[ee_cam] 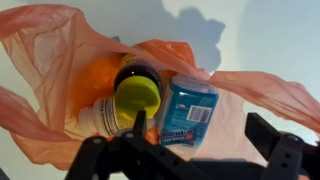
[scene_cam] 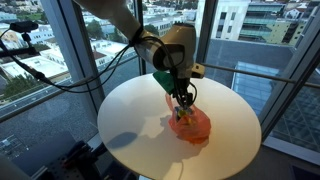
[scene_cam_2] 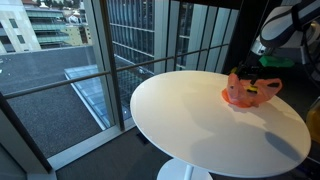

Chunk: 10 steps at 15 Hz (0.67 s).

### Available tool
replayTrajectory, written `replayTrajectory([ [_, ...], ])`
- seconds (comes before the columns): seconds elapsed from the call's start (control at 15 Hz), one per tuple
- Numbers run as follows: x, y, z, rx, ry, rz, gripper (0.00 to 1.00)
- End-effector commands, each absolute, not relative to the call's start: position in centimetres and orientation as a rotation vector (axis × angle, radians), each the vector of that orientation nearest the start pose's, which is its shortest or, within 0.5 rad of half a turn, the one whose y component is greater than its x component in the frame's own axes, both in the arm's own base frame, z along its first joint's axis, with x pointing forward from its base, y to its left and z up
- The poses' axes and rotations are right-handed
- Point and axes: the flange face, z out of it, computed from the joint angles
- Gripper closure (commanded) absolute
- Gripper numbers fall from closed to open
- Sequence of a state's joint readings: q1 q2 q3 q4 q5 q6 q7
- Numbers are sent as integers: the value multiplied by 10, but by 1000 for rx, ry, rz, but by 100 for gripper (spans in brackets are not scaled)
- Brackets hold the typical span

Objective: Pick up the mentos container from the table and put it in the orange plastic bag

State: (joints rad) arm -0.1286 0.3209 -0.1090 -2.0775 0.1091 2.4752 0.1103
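The mentos container [ee_cam: 190,108], blue with a white label, lies inside the orange plastic bag [ee_cam: 60,60] on the white round table. My gripper [ee_cam: 200,135] hovers just above the bag's mouth. Its fingers are spread wide on either side of the container and do not touch it. In both exterior views the gripper [scene_cam: 182,100] [scene_cam_2: 262,68] points down over the bag [scene_cam: 190,126] [scene_cam_2: 250,93]. The container itself is partly hidden there.
A bottle with a yellow-green lid [ee_cam: 137,95] lies in the bag beside the mentos container. The round table [scene_cam: 130,125] [scene_cam_2: 190,115] stands by tall windows with metal railings. Cables hang behind the arm.
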Motion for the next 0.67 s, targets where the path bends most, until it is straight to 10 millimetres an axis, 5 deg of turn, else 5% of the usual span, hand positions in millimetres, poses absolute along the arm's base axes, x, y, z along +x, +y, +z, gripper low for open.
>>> replayTrajectory([
  [0.0,577,-140,296,-3021,608,-129,0],
  [0.6,557,-120,345,-3075,469,-57,0],
])
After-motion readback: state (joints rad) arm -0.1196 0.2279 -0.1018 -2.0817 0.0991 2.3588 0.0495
